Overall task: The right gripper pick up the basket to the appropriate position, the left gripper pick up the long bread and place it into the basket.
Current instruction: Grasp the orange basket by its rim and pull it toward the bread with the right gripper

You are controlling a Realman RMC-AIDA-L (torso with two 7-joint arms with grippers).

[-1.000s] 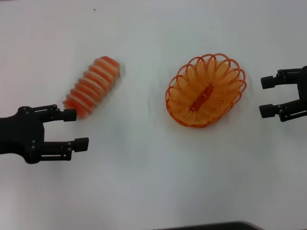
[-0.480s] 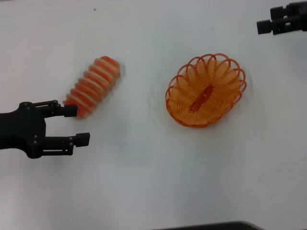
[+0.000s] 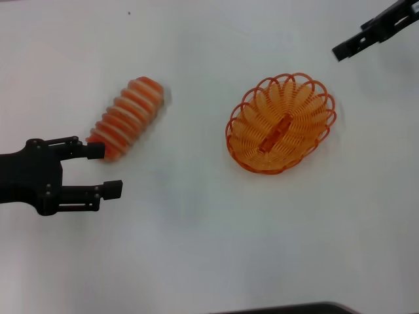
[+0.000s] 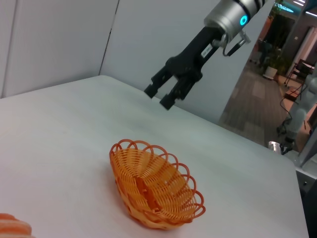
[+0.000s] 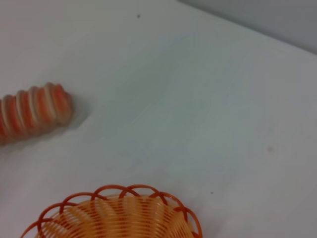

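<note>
Basket point(image 3: 281, 123) empty; long bread point(image 3: 126, 116) apart.

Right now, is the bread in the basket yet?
Not yet; nothing is done. The long bread lies on the table, the basket sits empty. The left hand waits open by the bread; the right hand hovers open above the table beyond the basket. Both pickups remain.

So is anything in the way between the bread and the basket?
No, nothing visible is. Only bare white table lies between the bread and the basket, which is empty. The left claw is open beside the bread's near end, and the right claw is up in the air beyond the basket.
</note>
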